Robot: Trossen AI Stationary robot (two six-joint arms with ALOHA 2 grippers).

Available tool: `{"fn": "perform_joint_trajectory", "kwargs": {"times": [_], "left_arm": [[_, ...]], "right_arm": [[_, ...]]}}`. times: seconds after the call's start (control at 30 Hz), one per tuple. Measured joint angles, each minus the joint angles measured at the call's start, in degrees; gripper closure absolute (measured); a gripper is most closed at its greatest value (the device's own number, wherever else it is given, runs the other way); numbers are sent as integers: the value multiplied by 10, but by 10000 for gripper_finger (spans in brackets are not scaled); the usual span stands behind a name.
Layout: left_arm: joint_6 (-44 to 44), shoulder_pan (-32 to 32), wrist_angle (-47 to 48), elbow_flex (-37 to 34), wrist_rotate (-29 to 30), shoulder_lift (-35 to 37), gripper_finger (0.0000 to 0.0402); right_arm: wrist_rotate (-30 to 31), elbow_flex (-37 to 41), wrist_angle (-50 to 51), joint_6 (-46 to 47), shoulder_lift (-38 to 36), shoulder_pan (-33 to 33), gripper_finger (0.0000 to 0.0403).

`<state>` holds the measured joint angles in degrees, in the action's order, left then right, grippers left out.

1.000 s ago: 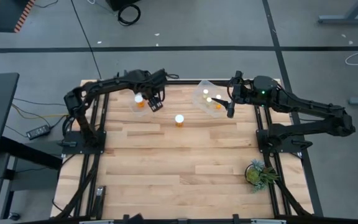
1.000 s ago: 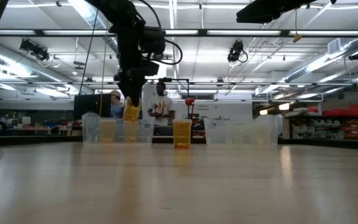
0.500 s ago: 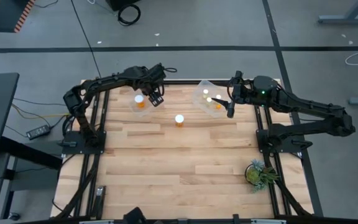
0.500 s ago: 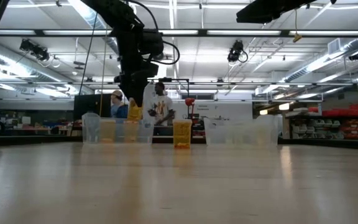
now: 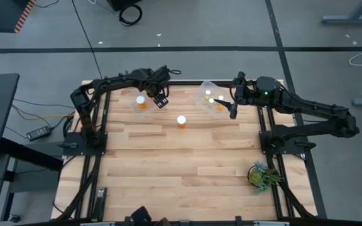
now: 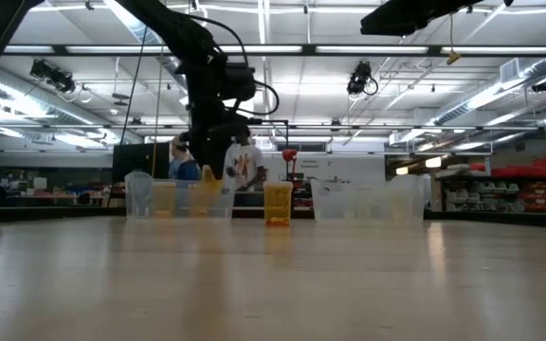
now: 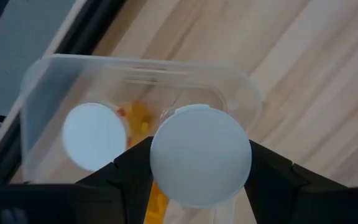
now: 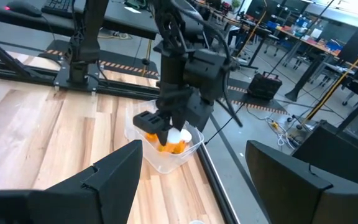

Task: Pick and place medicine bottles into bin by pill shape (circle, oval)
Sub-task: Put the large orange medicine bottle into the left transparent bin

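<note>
My left gripper [image 5: 159, 98] is shut on an amber medicine bottle with a white cap [image 7: 201, 162], over the clear left bin [image 5: 137, 108] at the table's far left. That bin holds another white-capped bottle [image 7: 94, 135]. One bottle [image 5: 181, 120] stands upright on its base on the table between the bins. The clear right bin [image 5: 201, 88] holds several bottles [image 5: 211, 100]. My right gripper [image 5: 233, 112] is open and empty just right of that bin. My left gripper holds the bottle between its two fingers [image 7: 132, 171], one on each side just under the white cap [image 7: 166, 186]; the cap hides the place of contact. The fingers come from above, pointing down. The bottle hangs upright over the left bin's opening [image 6: 206, 174].
A green plant [image 5: 261, 174] stands near the table's right edge. The dark frame rails [image 5: 99, 113] run along the left and right sides. In the low view people stand in the room behind the bins [image 6: 245, 161]. Bare wood [image 5: 181, 169] fills the table's near half.
My left gripper has carried the bottle a little toward the table's far edge and down, over the left bin, staying shut on it. The bottle stays upright.
</note>
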<state>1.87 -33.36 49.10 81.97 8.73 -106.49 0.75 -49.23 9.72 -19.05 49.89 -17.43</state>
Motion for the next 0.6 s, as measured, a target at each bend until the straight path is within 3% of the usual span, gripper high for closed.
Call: {"fn": "perform_joint_trajectory", "kwargs": {"times": [0.6], "left_arm": [[24, -7, -7, 0, -7, -32, 184]], "right_arm": [[0, 0, 1, 3, 0, 0, 109]]}}
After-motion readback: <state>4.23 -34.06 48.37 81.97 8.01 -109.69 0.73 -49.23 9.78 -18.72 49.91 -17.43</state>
